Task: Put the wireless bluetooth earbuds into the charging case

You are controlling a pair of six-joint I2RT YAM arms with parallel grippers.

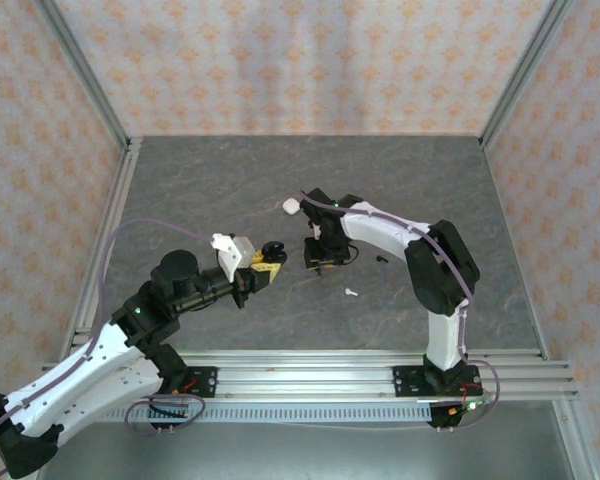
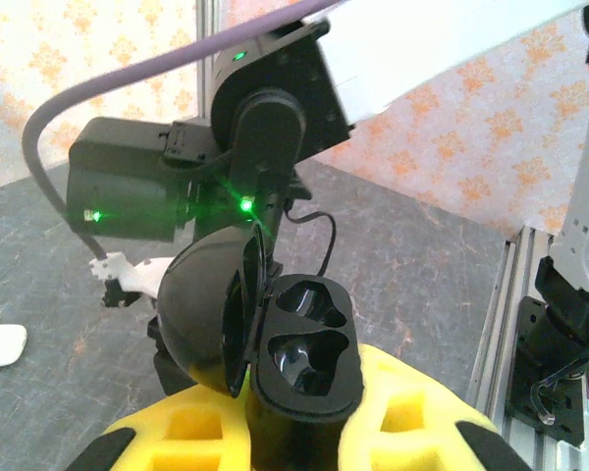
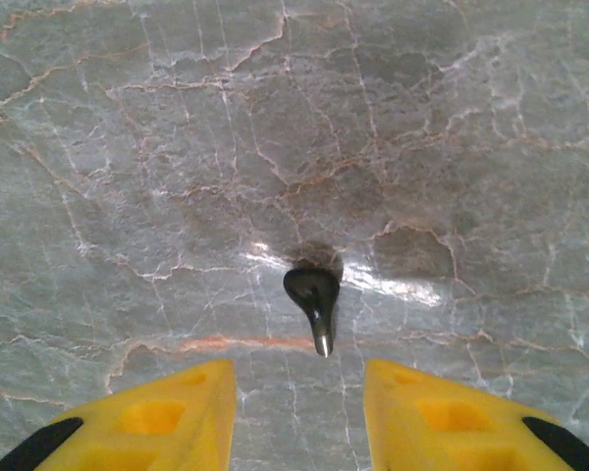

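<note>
Near side: the left gripper (image 2: 296,437) is clamped on the base of the black charging case (image 2: 304,343), whose lid is hinged open and whose two wells are empty. Just beyond it, the right gripper (image 3: 299,397) hangs partly open over the table (image 3: 128,147), holding nothing. A black earbud (image 3: 312,294) lies below, in line with the gap between its fingers. Farther back rests a closed white earbud case. Likely risks: the small glossy bud may skid or squirt from the closing fingers, or be gripped at an angle unfit for its well. The lid may also swing shut.
</note>
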